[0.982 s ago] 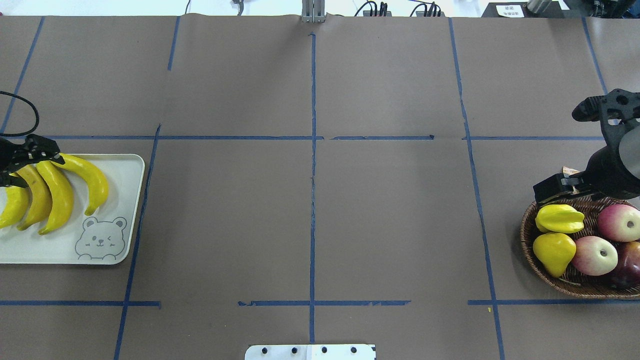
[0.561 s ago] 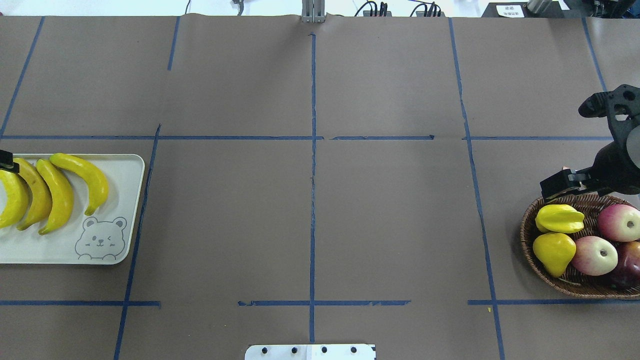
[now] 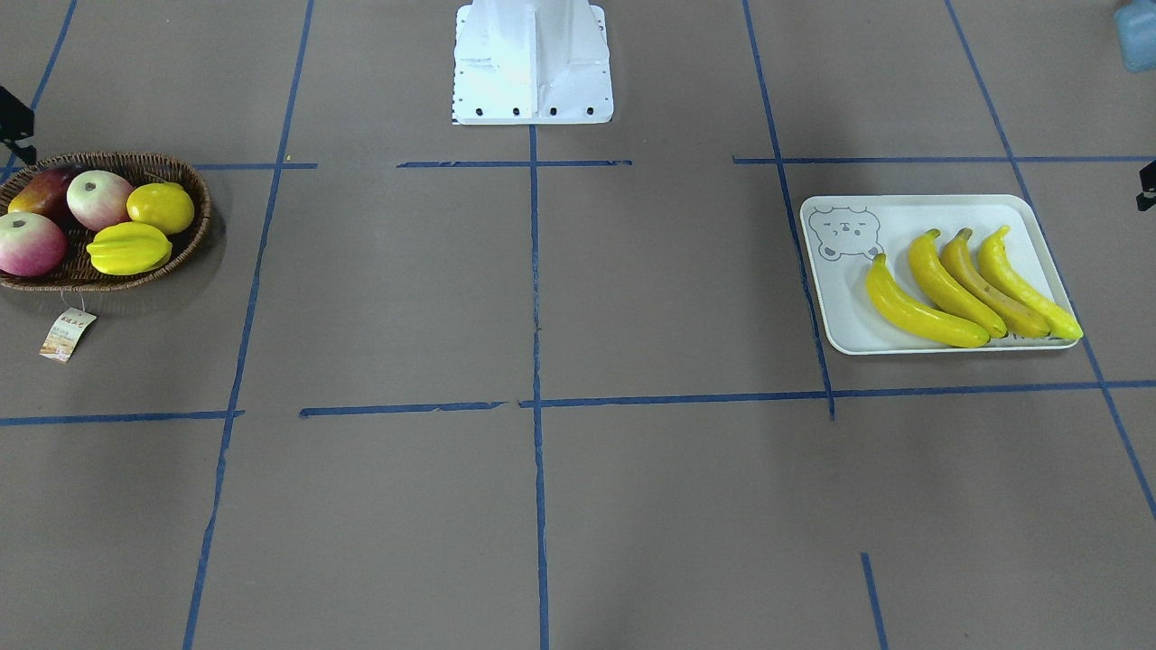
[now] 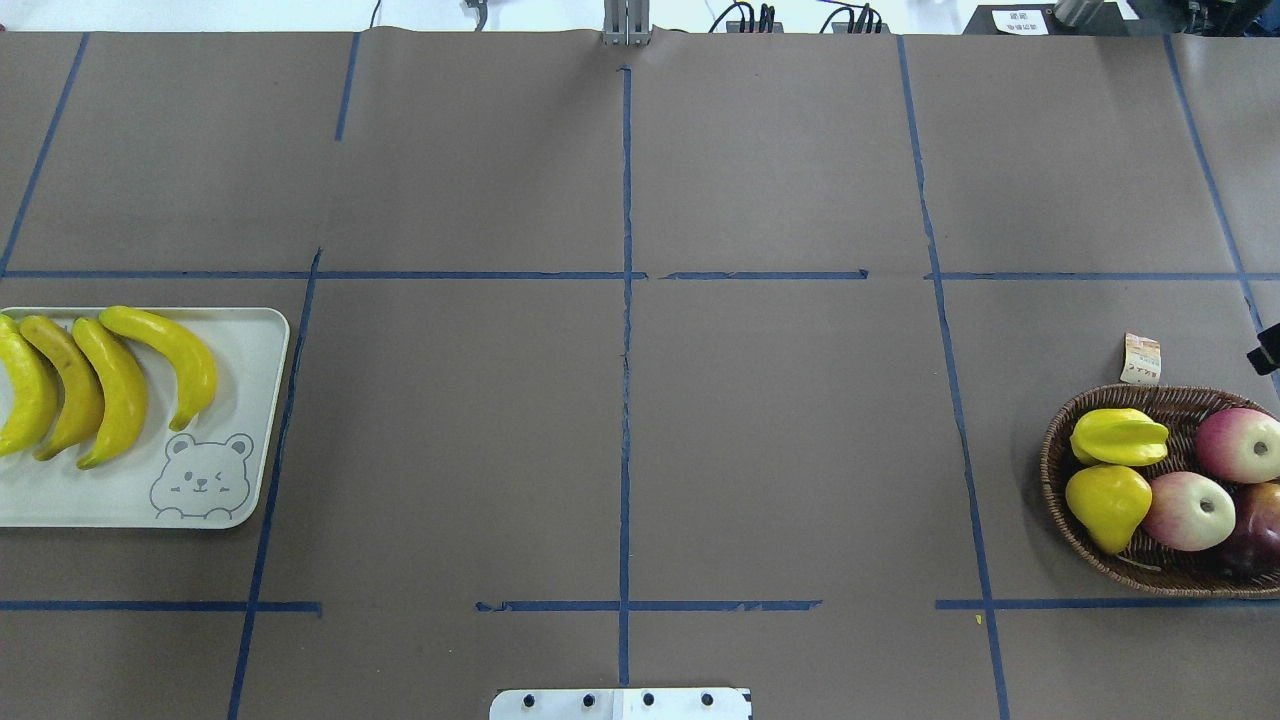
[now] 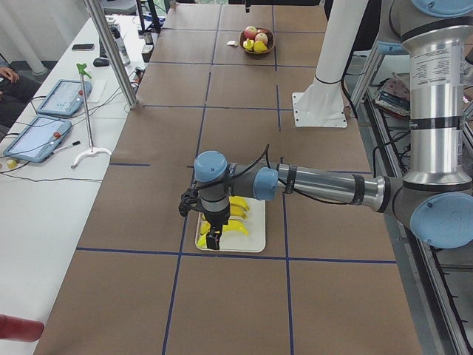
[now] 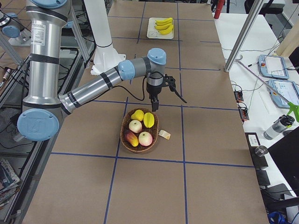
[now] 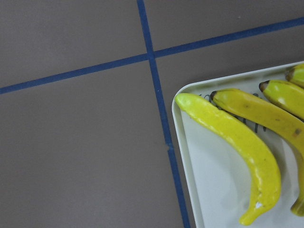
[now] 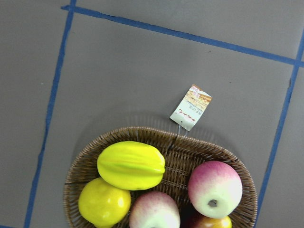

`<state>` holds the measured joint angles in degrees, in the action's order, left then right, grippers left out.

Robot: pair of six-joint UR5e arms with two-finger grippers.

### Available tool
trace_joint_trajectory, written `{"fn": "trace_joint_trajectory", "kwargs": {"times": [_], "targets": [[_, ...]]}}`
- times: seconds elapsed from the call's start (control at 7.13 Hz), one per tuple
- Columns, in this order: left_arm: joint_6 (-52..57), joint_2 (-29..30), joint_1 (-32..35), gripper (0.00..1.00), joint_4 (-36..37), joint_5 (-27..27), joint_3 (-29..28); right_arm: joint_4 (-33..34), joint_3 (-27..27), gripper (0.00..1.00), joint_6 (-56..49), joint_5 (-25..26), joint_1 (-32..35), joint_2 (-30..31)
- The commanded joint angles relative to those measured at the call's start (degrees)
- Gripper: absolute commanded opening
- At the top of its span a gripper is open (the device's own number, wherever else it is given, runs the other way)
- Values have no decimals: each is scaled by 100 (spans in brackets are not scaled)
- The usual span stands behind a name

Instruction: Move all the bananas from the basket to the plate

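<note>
Left claw (image 5: 212, 238) is hanging well above the plate (image 4: 60, 495), over the end lying farthest from the basket (image 4: 1048, 465). Only the side view is showing it properly, so whether it is wide or narrow cannot be told. Right claw (image 6: 154, 103) is hovering well apart from the plate, just beside the basket's rim, and its state cannot be told either.

Judging by the layout, the transfer is looking complete. The next move is probably calling only for both arms to lift clear without nudging the plate.

All four bananas (image 4: 110, 385) are lying side by side on the plate, the darker one among them. The basket is holding a starfruit (image 4: 1118, 437), a lemon (image 4: 1105, 500) and reddish apples (image 4: 1190, 510), with no banana showing. Its tag (image 4: 1141, 358) is resting on the worktop.
</note>
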<state>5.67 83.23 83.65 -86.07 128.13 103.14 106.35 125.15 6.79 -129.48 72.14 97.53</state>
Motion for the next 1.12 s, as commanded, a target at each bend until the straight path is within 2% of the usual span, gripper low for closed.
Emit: {"fn": "trace_joint_trajectory", "kwargs": {"times": [0.0, 0.14, 0.56, 0.7, 0.98], "targets": [[243, -44, 362, 100, 178, 745, -5, 0, -943, 100, -2102, -454, 1218, 213], [120, -70, 424, 100, 91, 748, -74, -9, -1340, 100, -2825, -586, 1633, 388], [136, -167, 424, 100, 55, 695, -171, -218, -1694, 100, -2965, -517, 2365, 802], [154, -167, 424, 100, -284, 565, -163, -515, -1878, 99, -2677, -517, 2367, 811], [119, -211, 433, 100, -341, 222, -171, -1665, -2535, 99, -1903, -308, 2340, 733]]}}
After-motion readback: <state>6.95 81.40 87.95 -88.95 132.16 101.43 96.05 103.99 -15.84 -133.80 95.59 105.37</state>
